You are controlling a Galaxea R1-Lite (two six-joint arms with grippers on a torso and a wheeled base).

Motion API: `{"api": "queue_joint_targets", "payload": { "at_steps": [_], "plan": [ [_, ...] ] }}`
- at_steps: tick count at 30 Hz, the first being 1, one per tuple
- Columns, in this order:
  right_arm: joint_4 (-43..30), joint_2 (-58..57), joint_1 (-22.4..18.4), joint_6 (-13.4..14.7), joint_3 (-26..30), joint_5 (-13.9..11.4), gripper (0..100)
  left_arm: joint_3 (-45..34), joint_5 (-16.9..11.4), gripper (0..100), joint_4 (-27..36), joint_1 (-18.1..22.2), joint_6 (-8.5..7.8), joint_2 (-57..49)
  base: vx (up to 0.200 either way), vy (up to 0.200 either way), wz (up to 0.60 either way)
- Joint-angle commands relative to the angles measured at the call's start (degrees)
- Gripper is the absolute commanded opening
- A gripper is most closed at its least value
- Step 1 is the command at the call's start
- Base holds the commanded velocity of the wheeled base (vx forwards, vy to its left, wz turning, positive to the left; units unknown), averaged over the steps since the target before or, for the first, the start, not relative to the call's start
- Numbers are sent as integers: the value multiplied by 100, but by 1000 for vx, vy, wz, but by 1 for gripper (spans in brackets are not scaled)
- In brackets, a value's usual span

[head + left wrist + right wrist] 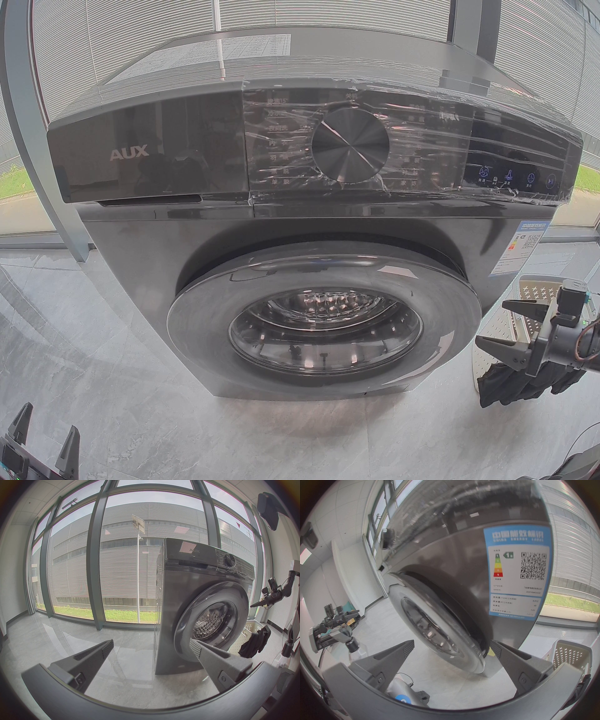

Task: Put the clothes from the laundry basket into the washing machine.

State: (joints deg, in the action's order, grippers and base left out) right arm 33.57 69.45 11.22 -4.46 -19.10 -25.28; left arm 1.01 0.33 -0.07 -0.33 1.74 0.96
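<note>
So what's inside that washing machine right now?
Through the door's window only the shiny perforated drum shows, looking empty. The door's wide rim hides the drum's edges and floor, so I can't vouch for those.

We see a glossy grey washing machine (156, 262) with crinkled clear film (412, 134) on it and a shiny metal drum (325, 309). The laundry basket (540, 290) looks like matt plastic, and the clothes (509, 384) like dark cloth.
</note>
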Motion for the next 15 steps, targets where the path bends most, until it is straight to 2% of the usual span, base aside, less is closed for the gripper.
{"api": "queue_joint_targets", "payload": {
  "at_steps": [1, 3, 5, 15],
  "plan": [
    [211, 807, 109, 86, -120, 190, 100, -101, 2, 100, -1, -2, -7, -96, 0, 0, 0],
    [413, 939, 197, 121, -155, 313, 100, -101, 2, 100, -1, -2, -7, -96, 0, 0, 0],
    [563, 1035, 329, 139, -182, 322, 100, -101, 2, 100, -1, -2, -7, -96, 0, 0, 0],
    [1310, 1642, 452, 191, -190, 349, 100, -101, 2, 100, -1, -2, 1, -96, 0, 0, 0]
  ]
}}
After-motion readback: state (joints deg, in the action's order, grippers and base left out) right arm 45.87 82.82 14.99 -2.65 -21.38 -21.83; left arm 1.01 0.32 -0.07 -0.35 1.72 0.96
